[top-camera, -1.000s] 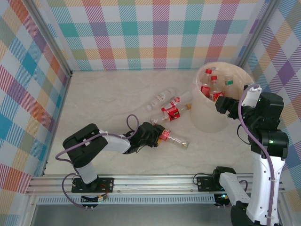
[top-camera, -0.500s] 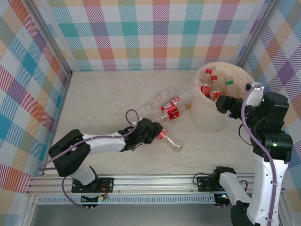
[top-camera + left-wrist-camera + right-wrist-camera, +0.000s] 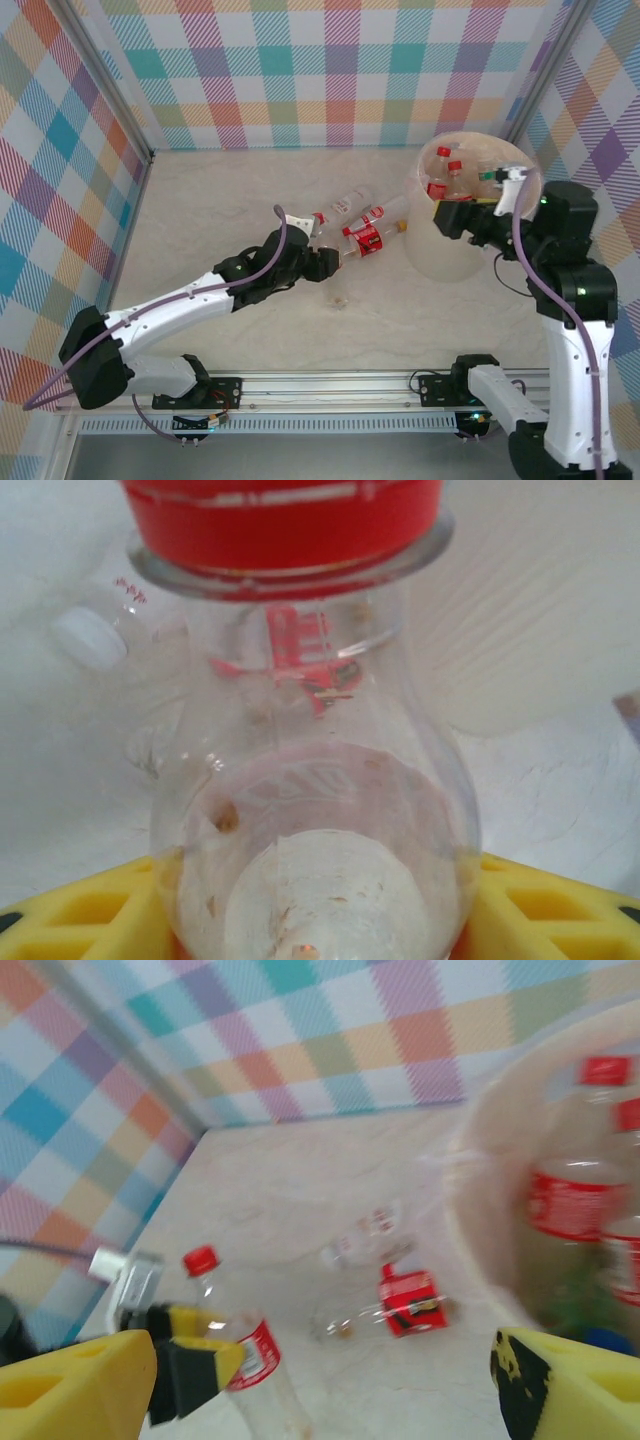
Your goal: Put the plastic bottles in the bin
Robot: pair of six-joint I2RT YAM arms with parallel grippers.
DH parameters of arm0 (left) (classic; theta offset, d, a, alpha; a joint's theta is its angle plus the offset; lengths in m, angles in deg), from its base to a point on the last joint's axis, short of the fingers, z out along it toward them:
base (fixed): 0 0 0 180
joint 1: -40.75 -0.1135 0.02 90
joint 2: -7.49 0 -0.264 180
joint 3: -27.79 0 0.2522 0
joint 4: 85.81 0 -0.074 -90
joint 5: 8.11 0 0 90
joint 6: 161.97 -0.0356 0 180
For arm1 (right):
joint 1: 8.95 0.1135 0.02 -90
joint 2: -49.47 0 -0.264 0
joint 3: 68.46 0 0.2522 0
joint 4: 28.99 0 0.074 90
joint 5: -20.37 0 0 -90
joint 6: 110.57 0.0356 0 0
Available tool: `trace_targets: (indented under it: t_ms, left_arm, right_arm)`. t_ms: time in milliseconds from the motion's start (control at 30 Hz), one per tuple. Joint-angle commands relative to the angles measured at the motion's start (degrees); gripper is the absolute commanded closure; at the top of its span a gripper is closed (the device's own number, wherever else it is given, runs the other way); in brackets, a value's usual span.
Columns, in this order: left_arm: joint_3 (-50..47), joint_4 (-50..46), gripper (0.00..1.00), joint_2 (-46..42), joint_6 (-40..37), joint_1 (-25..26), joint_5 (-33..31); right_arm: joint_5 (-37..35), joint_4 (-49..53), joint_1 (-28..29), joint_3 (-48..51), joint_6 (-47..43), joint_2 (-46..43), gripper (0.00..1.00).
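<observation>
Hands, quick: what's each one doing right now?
Left hand: closed, holding a clear bottle with a red label.
Right hand: open, holding nothing.

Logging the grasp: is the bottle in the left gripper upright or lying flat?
Roughly upright, leaning slightly: the right wrist view shows the bottle, clamped in the left gripper, with its red cap on top.

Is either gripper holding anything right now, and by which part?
Left gripper holds a clear bottle by its clear body beside the red label. Right gripper is open, holding nothing.
</observation>
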Motion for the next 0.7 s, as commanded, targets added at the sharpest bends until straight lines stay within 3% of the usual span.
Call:
trace_targets:
  t_ms: [0,200,433,667]
  left_arm:
    - [0.88,-1.2,0.41,-1.57,-15.15,-1.77,4.29]
    - [1.24,0.35,0.41,-2.49,-21.06,-3.69,11.21]
    - [2.25,1.02,0.41,-3.9,-22.61,-4.82,18.0]
    - [2.56,3.12,0.41,-3.85,-21.23,-5.05,20.09]
  right_arm:
    - [0.77,-3.73,6.84,1.59,0.13,2.92,0.13]
    - [8.28,-10.87,13.59,5.87,1.33,10.27,0.14]
    - [15.27,-19.26,14.66,11.88,2.81,14.96,0.14]
    - [19.59,-24.78,17.56,14.11,4.62,19.04,0.15]
